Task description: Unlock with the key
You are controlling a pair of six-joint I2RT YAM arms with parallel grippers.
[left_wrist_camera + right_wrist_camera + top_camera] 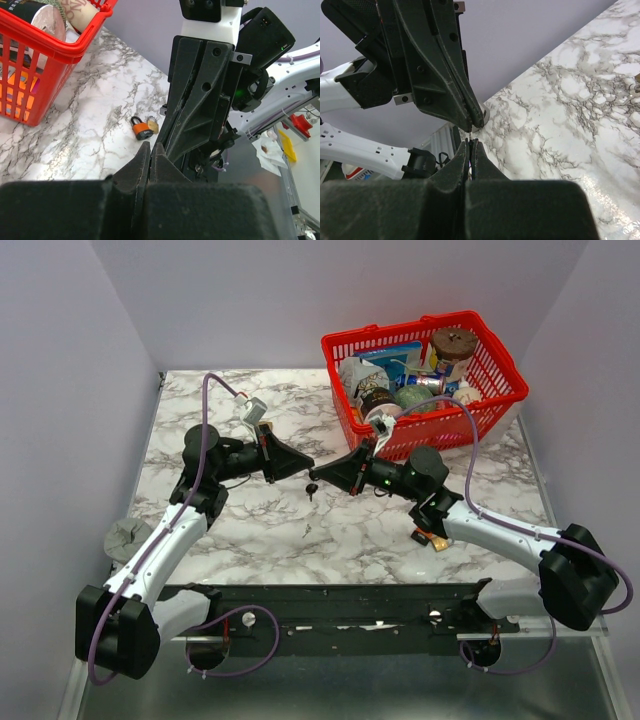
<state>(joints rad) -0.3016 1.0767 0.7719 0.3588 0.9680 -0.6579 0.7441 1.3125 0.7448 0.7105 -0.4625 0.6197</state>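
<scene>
1. the left gripper [304, 466] is closed, its fingers pressed together, and reaches in from the left above the middle of the marble tabletop [250, 540].
2. the right gripper [323, 471] is also closed and reaches in from the right; the two tips meet almost nose to nose, just apart.
3. in the right wrist view a thin pale sliver [469, 133] shows between the two tips; i cannot tell whether it is the key, or which gripper holds it.
4. a small dark thing [311, 490] lies on the tabletop just below the meeting tips, too small to name.
5. two padlocks [432, 537], one orange with a dark shackle and one brass, lie flat on the tabletop beside the right arm's forearm, near the front edge and apart from both grippers; the left wrist view shows them lying alone on the marble.
6. a red basket [450, 435] full of odds and ends stands at the far right corner of the tabletop.
</scene>
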